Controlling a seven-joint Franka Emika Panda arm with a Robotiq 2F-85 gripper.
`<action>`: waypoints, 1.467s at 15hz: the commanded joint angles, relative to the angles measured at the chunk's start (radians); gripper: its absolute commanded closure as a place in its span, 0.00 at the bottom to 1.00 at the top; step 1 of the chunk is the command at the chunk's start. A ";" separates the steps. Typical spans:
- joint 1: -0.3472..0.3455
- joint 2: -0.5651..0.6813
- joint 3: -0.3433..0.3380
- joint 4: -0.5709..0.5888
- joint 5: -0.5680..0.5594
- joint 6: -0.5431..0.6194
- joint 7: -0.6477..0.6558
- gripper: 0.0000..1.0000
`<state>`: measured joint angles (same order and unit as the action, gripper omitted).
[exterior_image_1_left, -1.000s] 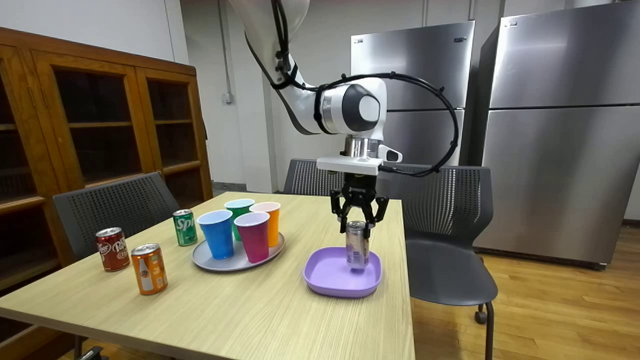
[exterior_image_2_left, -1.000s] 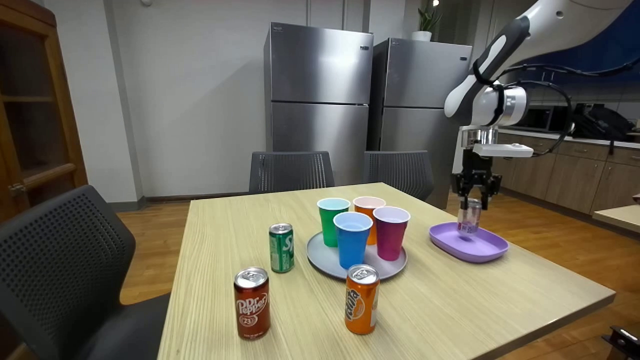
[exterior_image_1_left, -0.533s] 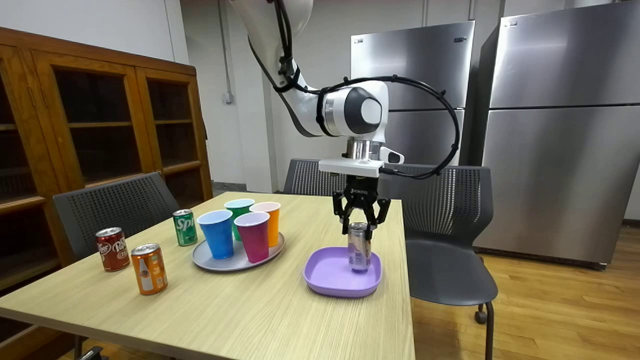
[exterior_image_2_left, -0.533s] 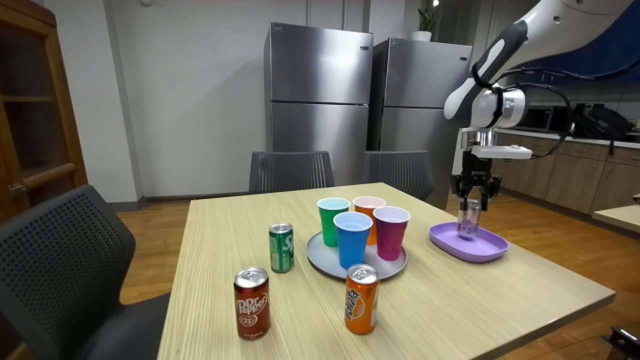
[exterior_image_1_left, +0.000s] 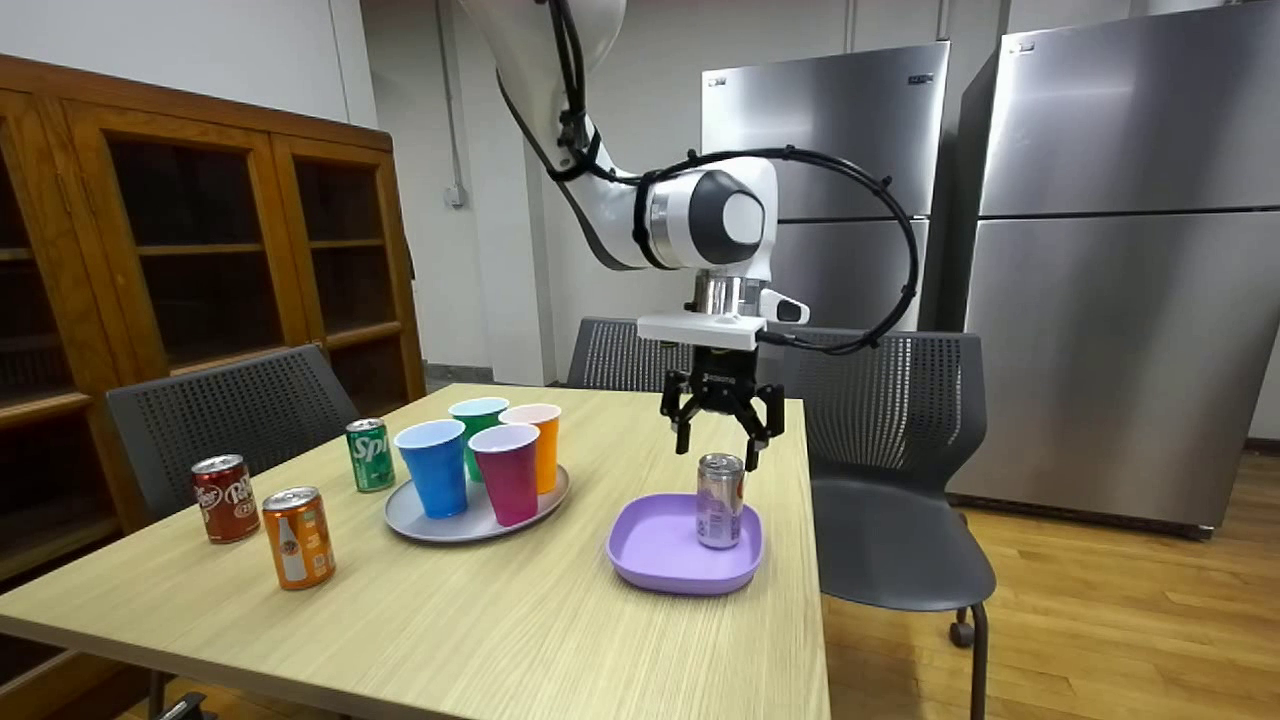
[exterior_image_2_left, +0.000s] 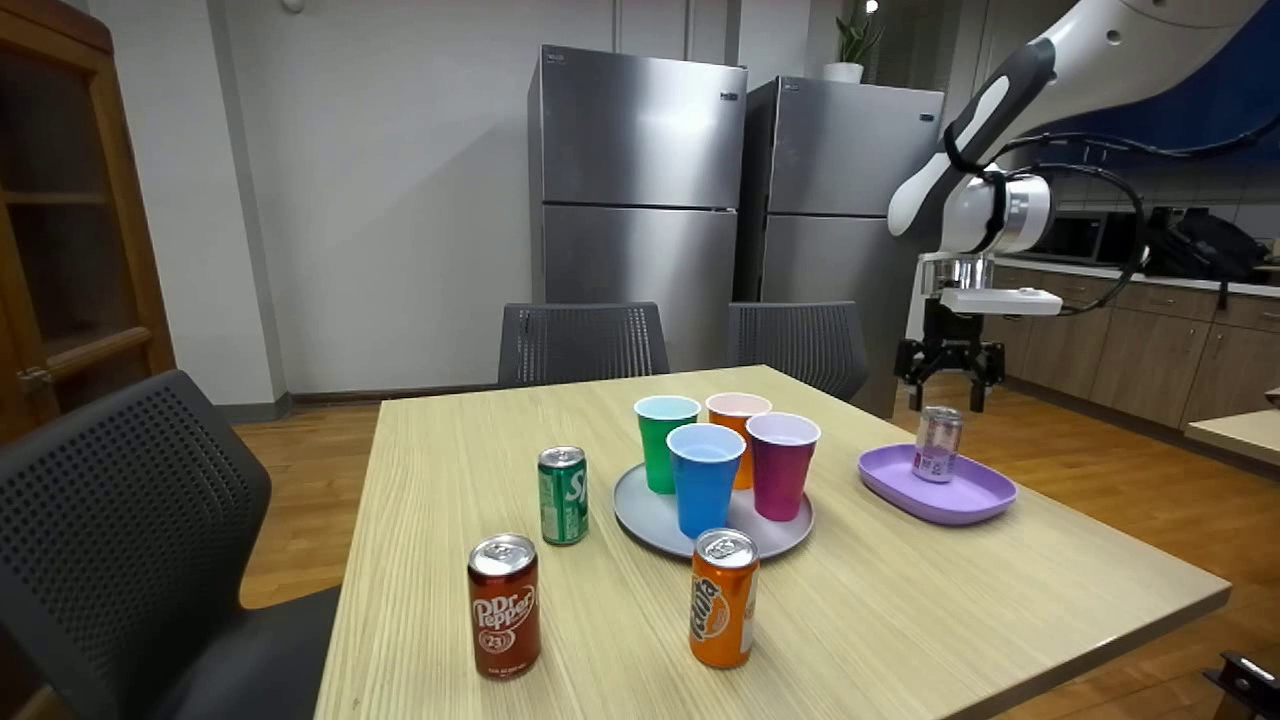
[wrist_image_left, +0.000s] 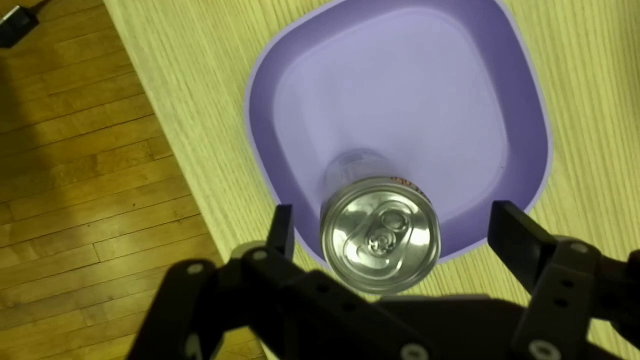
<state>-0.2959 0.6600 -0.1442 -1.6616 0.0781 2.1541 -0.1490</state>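
Observation:
A silver soda can (exterior_image_1_left: 720, 505) stands upright in the purple tray (exterior_image_1_left: 650, 580), near the tray's edge on the chair side. My gripper (exterior_image_1_left: 717, 452) is open directly above it in both exterior views. The wrist view has the can's lid (wrist_image_left: 380, 240) between the spread fingers (wrist_image_left: 283, 227), with a gap on either side. The can sits closer to the left finger there than to the right one. Some red lettering shows on the can's side; most of its body is hidden beneath the lid in that view.
A grey plate (exterior_image_2_left: 640, 525) holds a blue cup (exterior_image_2_left: 705, 485), a green cup (exterior_image_2_left: 657, 450), an orange cup (exterior_image_1_left: 547, 460) and a magenta cup (exterior_image_2_left: 780, 475). Nearby stand a Sprite can (exterior_image_2_left: 563, 500), a Dr Pepper can (exterior_image_2_left: 505, 615) and a Fanta can (exterior_image_2_left: 722, 610). Chairs (exterior_image_1_left: 890, 500) surround the table.
The can came down slightly and now rests in the tray. My gripper's fingers spread apart and let go of it, while the arm stayed almost in place.

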 joint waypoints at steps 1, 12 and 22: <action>0.005 -0.058 -0.002 -0.015 0.001 -0.007 0.036 0.00; 0.094 -0.208 0.009 -0.037 -0.040 -0.017 0.051 0.00; 0.103 -0.180 0.022 -0.005 -0.019 -0.029 0.024 0.00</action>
<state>-0.1824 0.4796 -0.1337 -1.6697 0.0651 2.1289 -0.1281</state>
